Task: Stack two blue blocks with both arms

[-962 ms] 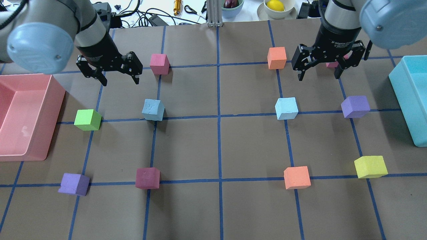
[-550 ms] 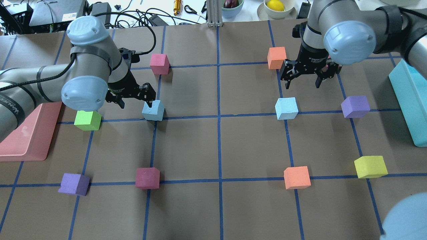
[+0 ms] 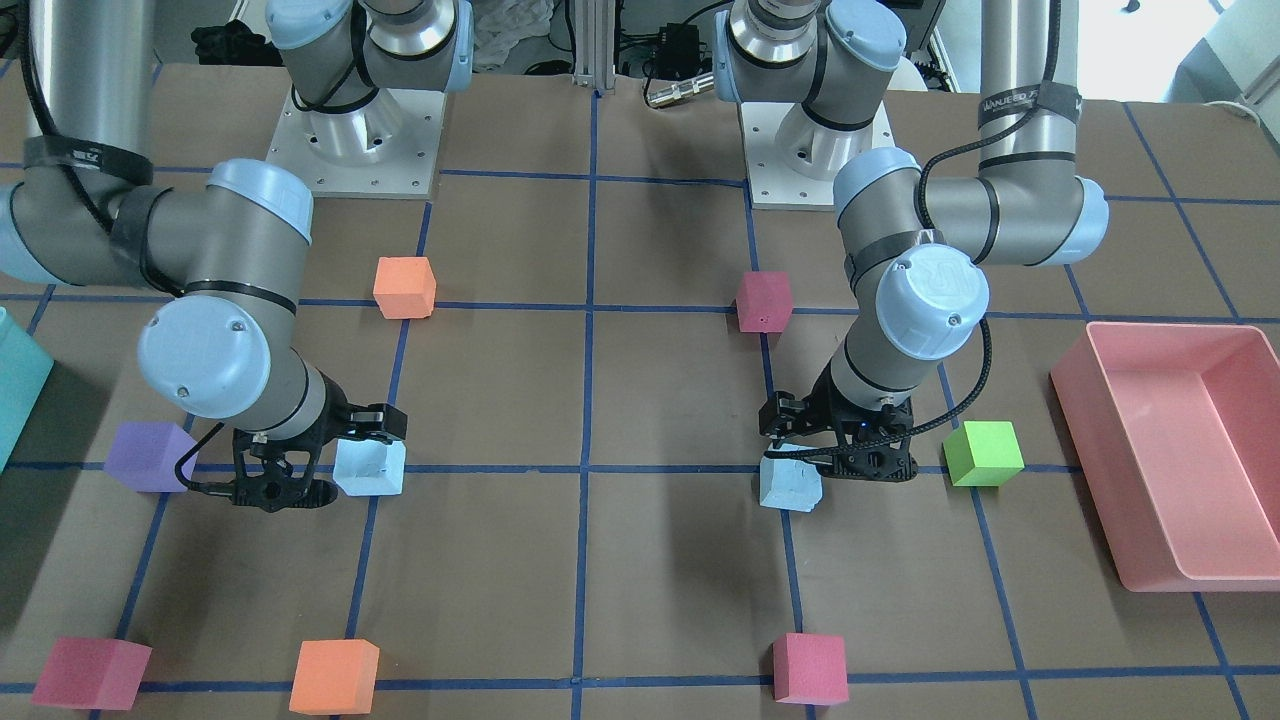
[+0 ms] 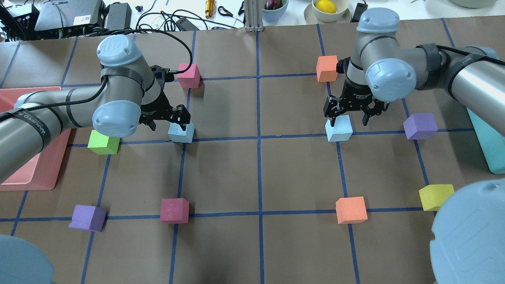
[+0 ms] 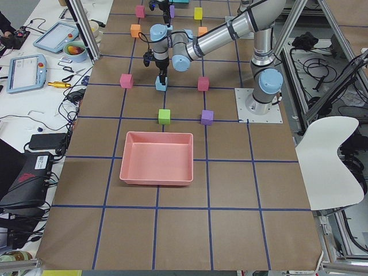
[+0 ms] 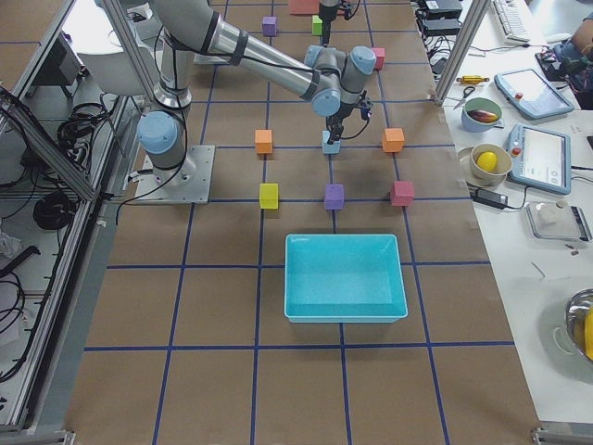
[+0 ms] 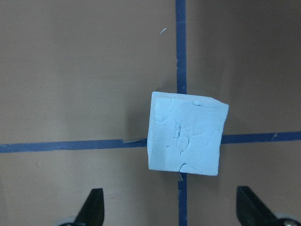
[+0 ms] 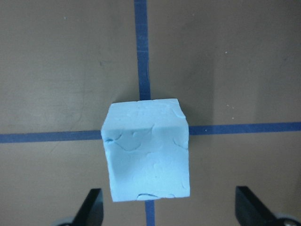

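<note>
Two pale blue blocks rest on the brown paper. The left blue block [image 4: 181, 132] [image 3: 790, 486] shows in the left wrist view [image 7: 185, 139], slightly turned on a tape crossing. My left gripper [image 4: 168, 122] [image 3: 836, 450] [image 7: 171, 211] is open, low over it, with the fingers wide on either side and not touching it. The right blue block [image 4: 338, 129] [image 3: 370, 468] shows in the right wrist view [image 8: 148, 151]. My right gripper [image 4: 348, 120] [image 3: 322, 458] [image 8: 171, 211] is open, low over it and apart from it.
A green cube [image 4: 103, 142] and a pink bin [image 4: 35, 173] lie by the left arm. A purple cube [image 4: 420, 126] and a teal bin [image 4: 493, 154] lie by the right arm. A pink cube [image 4: 188, 75], an orange cube [image 4: 326, 68] and other cubes are scattered about.
Both arms have come down and moved toward me, from behind the blue blocks to right over them. Both grippers stay open. The blocks have not moved.
</note>
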